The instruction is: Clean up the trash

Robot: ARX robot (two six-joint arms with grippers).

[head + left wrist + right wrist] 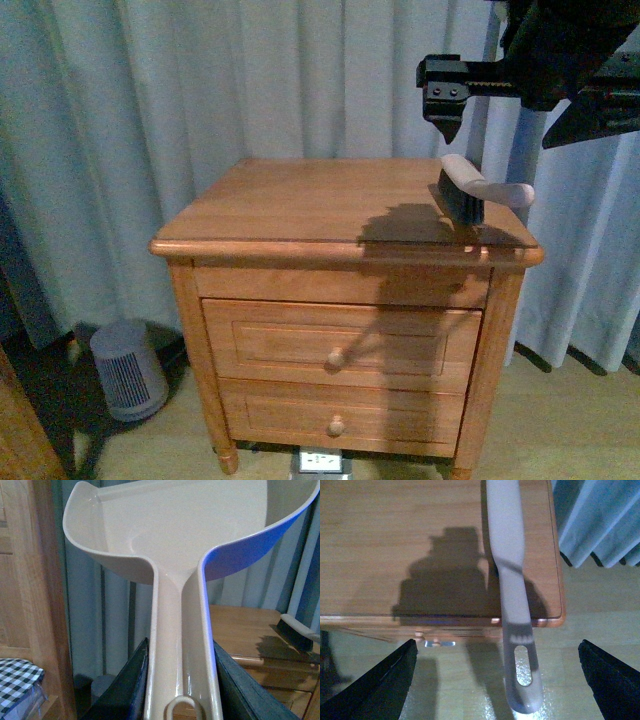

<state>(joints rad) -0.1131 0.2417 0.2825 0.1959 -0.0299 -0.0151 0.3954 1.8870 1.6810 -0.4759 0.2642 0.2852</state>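
a: wooden nightstand (300,200), two drawers, pale curtain (150,100) behind it. what stood on its top?
b: only a brush (470,190), on the right part near the front corner. its dark bristles rested on the wood and its pale handle stuck out past the front edge.
a: and the right gripper (496,644)?
b: it hung in the air above that handle, touching nothing. its jaws were spread wide, one dark finger far to each side of the handle in the right wrist view.
a: the left gripper (181,645)?
b: its jaws were closed against the handle of a pale dustpan (175,525), one dark finger on each side. the scoop pointed away from the wrist, with the curtain behind it and the nightstand off to one side.
a: where was the trash?
b: i couldn't tell. none of the three views showed a white wad.
a: anything else?
b: a small grey ribbed appliance (128,368) sat on the floor by the nightstand's left leg. a black-and-white checked cloth (17,675) lay at the edge of the left wrist view.
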